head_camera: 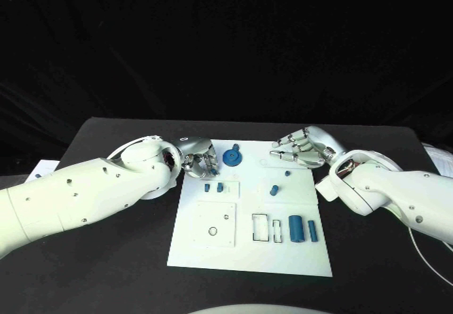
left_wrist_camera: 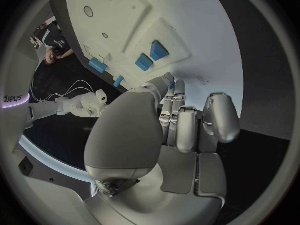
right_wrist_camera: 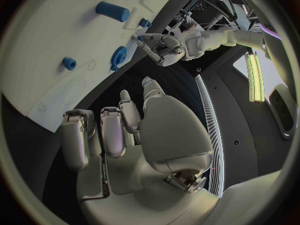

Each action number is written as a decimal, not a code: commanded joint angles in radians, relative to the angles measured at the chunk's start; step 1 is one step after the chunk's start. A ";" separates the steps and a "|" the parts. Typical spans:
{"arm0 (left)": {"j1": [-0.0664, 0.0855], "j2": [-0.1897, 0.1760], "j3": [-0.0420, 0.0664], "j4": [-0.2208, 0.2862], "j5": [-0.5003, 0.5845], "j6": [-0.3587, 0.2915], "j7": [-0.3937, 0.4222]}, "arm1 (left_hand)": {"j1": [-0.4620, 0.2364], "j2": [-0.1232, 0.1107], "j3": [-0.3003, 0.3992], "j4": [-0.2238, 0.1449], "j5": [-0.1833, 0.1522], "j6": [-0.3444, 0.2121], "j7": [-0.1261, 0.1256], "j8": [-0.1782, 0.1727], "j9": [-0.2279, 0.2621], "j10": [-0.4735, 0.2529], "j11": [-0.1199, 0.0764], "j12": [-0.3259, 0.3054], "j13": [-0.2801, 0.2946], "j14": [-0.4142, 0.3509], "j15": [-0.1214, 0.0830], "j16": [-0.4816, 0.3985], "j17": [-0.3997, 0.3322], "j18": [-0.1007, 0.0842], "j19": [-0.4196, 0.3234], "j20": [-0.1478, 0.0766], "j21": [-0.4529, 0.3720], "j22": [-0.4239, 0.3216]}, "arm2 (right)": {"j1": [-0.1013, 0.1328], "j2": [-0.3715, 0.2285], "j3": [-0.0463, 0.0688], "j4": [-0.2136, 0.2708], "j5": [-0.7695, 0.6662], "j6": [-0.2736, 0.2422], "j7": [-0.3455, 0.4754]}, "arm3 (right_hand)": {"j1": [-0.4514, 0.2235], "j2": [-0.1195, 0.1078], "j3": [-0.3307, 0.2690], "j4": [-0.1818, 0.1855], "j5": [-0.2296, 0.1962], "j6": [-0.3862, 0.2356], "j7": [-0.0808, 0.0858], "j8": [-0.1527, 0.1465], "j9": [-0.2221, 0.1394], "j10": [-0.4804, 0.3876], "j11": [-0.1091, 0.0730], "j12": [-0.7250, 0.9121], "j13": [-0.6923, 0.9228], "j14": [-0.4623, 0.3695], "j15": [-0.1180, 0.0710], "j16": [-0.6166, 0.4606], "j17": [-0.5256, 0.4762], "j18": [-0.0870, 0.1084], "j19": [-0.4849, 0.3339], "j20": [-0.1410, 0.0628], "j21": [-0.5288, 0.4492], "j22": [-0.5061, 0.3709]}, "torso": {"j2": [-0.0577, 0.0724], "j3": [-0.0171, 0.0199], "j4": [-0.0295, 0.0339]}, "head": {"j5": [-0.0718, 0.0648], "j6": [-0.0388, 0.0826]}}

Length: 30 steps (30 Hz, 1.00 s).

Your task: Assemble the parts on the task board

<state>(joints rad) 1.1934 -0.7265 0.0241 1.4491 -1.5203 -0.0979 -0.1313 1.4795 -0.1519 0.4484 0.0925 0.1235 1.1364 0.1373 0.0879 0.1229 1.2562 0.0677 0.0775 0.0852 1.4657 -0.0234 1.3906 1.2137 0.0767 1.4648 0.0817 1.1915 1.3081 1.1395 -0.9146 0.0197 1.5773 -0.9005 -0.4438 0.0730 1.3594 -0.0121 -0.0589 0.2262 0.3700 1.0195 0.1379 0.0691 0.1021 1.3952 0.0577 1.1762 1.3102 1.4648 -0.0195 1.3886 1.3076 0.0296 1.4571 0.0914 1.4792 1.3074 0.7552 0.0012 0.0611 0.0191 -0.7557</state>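
The white task board lies mid-table. My left hand hovers at its far left corner, fingers curled, pinching what looks like a small blue part. A blue gear-shaped part sits just beside that hand. Two small blue blocks stand on a raised plate below it. My right hand hangs over the board's far right corner, its fingers loosely bent and holding nothing. Two blue pegs stand near it. Two blue cylinders lie at the board's right, next to black-outlined slots.
The black table surrounds the board on all sides. A white sheet lies at the left edge, and a thin white cable runs along the right side.
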 commanded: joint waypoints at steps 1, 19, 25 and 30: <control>-0.003 0.003 0.000 0.005 0.008 0.015 0.009 | -0.011 -0.003 0.006 0.001 -0.004 0.007 -0.003 -0.005 0.001 0.007 -0.003 -0.003 0.001 0.037 0.006 0.003 0.001 -0.013 0.035 0.001 0.002 0.172 | -0.001 0.002 0.000 0.000 -0.003 0.012 0.006 | -0.001 0.009 -0.005 0.001 0.004 0.004 0.000 0.001 0.001 0.004 -0.006 0.002 0.031 0.057 -0.001 -0.003 0.059 0.012 -0.008 0.000 -0.006 0.113 | 0.000 0.0000 0.0006 | 0.000 -0.001; -0.003 0.007 0.000 0.008 0.005 0.016 0.004 | -0.013 -0.003 0.009 -0.001 -0.007 0.009 -0.003 -0.005 0.002 0.009 -0.003 -0.003 0.002 0.037 0.006 0.004 0.000 -0.013 0.035 0.001 0.002 0.172 | -0.001 0.003 0.000 0.000 -0.003 0.012 0.005 | -0.001 0.009 -0.005 0.001 0.004 0.004 0.000 0.001 0.001 0.004 -0.006 0.002 0.031 0.057 -0.001 -0.003 0.059 0.012 -0.008 0.000 -0.006 0.113 | 0.000 -0.0002 0.0012 | 0.000 -0.001; -0.003 0.008 0.000 0.006 0.005 0.028 -0.005 | -0.014 -0.003 0.010 -0.001 -0.007 0.009 -0.003 -0.005 0.002 0.010 -0.004 -0.004 0.002 0.037 0.006 0.004 0.001 -0.012 0.035 0.001 0.002 0.172 | -0.001 0.004 0.000 0.000 -0.003 0.013 0.006 | -0.001 0.009 -0.005 0.001 0.004 0.004 0.000 0.001 0.001 0.004 -0.006 0.002 0.031 0.057 -0.001 -0.003 0.059 0.012 -0.008 0.000 -0.006 0.113 | 0.000 0.0000 0.0005 | 0.000 0.001; -0.003 0.012 0.000 0.003 0.002 0.034 -0.012 | -0.015 -0.003 0.011 -0.002 -0.008 0.010 -0.004 -0.006 0.002 0.010 -0.004 -0.004 0.002 0.037 0.006 0.004 0.000 -0.012 0.035 0.001 0.002 0.172 | -0.001 0.003 0.000 0.001 -0.003 0.013 0.005 | -0.001 0.009 -0.005 0.001 0.004 0.004 0.000 0.001 0.001 0.004 -0.006 0.002 0.031 0.057 -0.001 -0.003 0.059 0.012 -0.008 0.000 -0.006 0.113 | 0.001 -0.0002 0.0005 | -0.001 0.001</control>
<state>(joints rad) 1.1916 -0.7181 0.0243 1.4528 -1.5185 -0.0894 -0.1358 1.4759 -0.1556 0.4539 0.0925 0.1187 1.1398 0.1336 0.0879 0.1237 1.2597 0.0641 0.0776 0.0863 1.4656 -0.0234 1.3906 1.2139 0.0769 1.4648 0.0817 1.1914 1.3078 1.1395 -0.9122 0.0199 1.5772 -0.9002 -0.4431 0.0728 1.3593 -0.0121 -0.0589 0.2262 0.3699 1.0195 0.1379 0.0691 0.1017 1.3979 0.0550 1.1761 1.3102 1.4648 -0.0195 1.3886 1.3074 0.0295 1.4571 0.0914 1.4792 1.3073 0.7554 0.0009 0.0618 0.0195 -0.7547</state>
